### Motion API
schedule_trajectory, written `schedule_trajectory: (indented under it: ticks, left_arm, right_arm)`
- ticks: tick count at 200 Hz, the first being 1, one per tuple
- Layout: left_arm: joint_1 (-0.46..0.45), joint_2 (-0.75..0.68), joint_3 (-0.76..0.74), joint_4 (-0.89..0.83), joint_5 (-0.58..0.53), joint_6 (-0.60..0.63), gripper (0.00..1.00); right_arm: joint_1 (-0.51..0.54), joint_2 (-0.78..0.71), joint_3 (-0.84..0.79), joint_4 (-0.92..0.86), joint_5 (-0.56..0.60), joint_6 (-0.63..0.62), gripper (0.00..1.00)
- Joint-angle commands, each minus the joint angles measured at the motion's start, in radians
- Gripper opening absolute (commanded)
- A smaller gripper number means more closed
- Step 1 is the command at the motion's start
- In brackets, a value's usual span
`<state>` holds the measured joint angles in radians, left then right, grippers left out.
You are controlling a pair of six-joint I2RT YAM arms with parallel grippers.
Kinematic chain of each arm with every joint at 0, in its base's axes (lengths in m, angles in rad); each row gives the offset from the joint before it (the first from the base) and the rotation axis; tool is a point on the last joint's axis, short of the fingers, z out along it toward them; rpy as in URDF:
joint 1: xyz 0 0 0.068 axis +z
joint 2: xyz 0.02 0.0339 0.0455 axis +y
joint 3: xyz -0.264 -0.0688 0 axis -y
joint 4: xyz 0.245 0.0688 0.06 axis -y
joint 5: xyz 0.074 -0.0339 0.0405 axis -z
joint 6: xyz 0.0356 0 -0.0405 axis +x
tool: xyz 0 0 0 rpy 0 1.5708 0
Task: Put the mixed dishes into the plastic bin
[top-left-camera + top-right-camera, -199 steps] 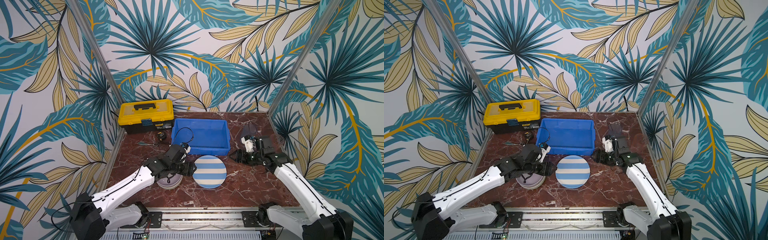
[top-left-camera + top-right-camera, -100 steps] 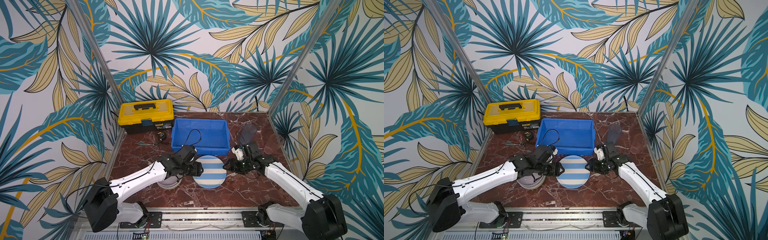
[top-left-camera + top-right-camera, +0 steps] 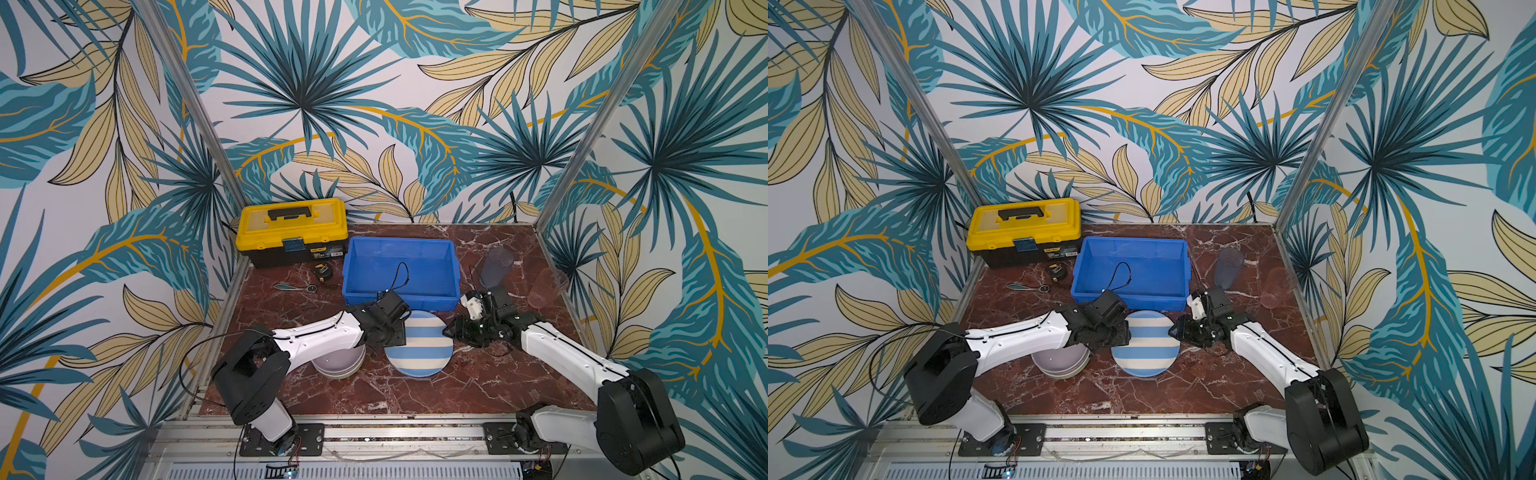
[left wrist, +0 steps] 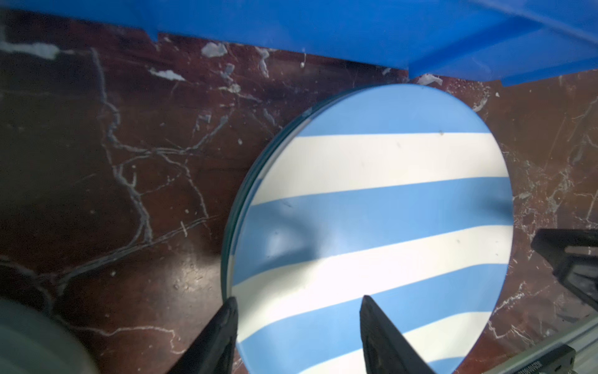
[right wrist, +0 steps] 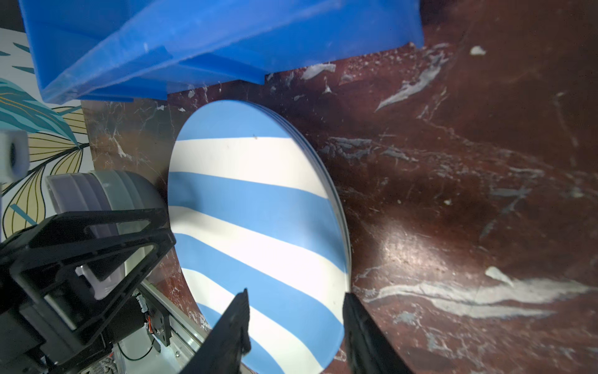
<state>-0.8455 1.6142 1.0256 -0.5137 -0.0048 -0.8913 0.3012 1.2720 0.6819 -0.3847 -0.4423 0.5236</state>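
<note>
Grasp step: the left gripper (image 4: 297, 323) and right gripper (image 5: 296, 323) straddle the striped plate (image 3: 419, 353), jaws apart, so next they should clamp and lift it into the bin (image 3: 432, 297) ahead.

Twin high front views, downward — wrist cameras close, opposite sides of striped plate (image 4: 372, 200).

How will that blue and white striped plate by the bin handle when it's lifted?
The striped plate looks rigid and flat, so probably hard to get under. Its glossy glare suggests slippery. Layered rims hint at a stack that may slide apart.
</note>
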Motion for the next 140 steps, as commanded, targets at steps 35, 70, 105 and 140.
schedule_trajectory:
  ticks: [35, 70, 105, 140]
  left_arm:
    - [-0.01, 0.037, 0.021, -0.009, -0.041, -0.011, 0.61]
    - [-0.012, 0.037, 0.024, -0.034, -0.082, -0.006, 0.61]
    - [-0.013, 0.024, 0.04, -0.069, -0.107, 0.008, 0.61]
    - [-0.016, 0.021, 0.067, -0.129, -0.161, 0.022, 0.61]
  right_arm:
    - [0.005, 0.004, -0.046, 0.05, -0.011, 0.025, 0.48]
    - [0.006, 0.009, -0.041, 0.03, -0.002, 0.004, 0.46]
    - [0.007, 0.033, -0.036, 0.03, -0.007, -0.011, 0.46]
    - [0.009, 0.049, -0.033, 0.038, -0.012, -0.014, 0.46]
